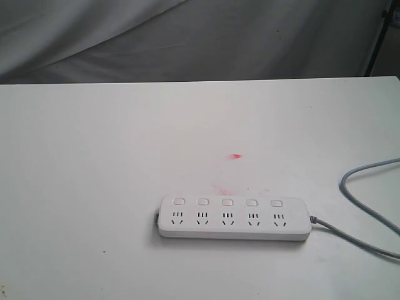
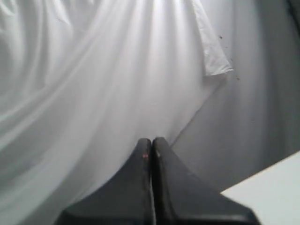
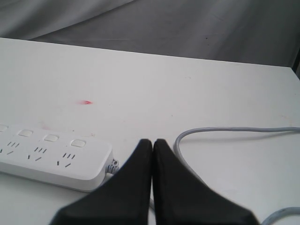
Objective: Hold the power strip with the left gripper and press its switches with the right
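The white power strip (image 1: 234,218) lies flat on the white table (image 1: 94,187), with its row of small white switches (image 1: 227,202) along its far edge. Its grey cord (image 1: 369,212) runs off to the right. Neither arm shows in the exterior view. My left gripper (image 2: 151,140) is shut and empty, facing the draped white cloth (image 2: 93,93), away from the strip. My right gripper (image 3: 153,141) is shut and empty too, hovering near the power strip's (image 3: 51,157) cord end, where some of the switches (image 3: 78,143) show beside the grey cord (image 3: 225,131).
A small red mark (image 1: 236,156) sits on the table behind the strip. Grey-white cloth (image 1: 187,37) hangs behind the table's far edge. A dark stand leg (image 1: 378,37) rises at the back right. The table corner (image 2: 272,192) shows in the left wrist view.
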Robot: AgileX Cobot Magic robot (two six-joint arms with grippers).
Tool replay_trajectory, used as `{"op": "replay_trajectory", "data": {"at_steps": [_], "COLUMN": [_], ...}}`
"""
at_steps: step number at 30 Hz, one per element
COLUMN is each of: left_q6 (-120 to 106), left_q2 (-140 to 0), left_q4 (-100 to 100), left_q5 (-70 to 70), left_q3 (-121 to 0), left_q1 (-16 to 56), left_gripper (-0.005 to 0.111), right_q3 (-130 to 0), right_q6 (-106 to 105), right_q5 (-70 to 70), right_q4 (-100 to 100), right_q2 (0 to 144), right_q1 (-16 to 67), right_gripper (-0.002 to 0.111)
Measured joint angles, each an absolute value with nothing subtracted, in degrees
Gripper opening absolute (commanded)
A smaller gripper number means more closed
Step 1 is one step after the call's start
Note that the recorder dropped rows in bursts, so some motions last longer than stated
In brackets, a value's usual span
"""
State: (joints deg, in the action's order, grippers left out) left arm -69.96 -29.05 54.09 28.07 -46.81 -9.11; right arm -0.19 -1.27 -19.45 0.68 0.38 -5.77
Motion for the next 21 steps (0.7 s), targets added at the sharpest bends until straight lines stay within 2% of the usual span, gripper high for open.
{"op": "replay_trajectory", "data": {"at_steps": [13, 21], "left_q6": [-59.53, -59.19], "left_q2": [-6.33, -1.73], "left_q4": [51.93, 51.93], "left_q5": [11.45, 9.35], "left_q3": [-25.48, -21.94], "left_q1": [-10.6, -10.6], "left_gripper": [0.001, 0.001], "right_q3": [-0.19, -0.19], "right_q6": [-1.27, -1.27], "right_q5": [-19.45, -19.45], "right_q4": [0.68, 0.68], "right_q2": [0.38, 0.38], "right_q1": [-5.77, -5.77], "right_gripper": [0.0, 0.0]}}
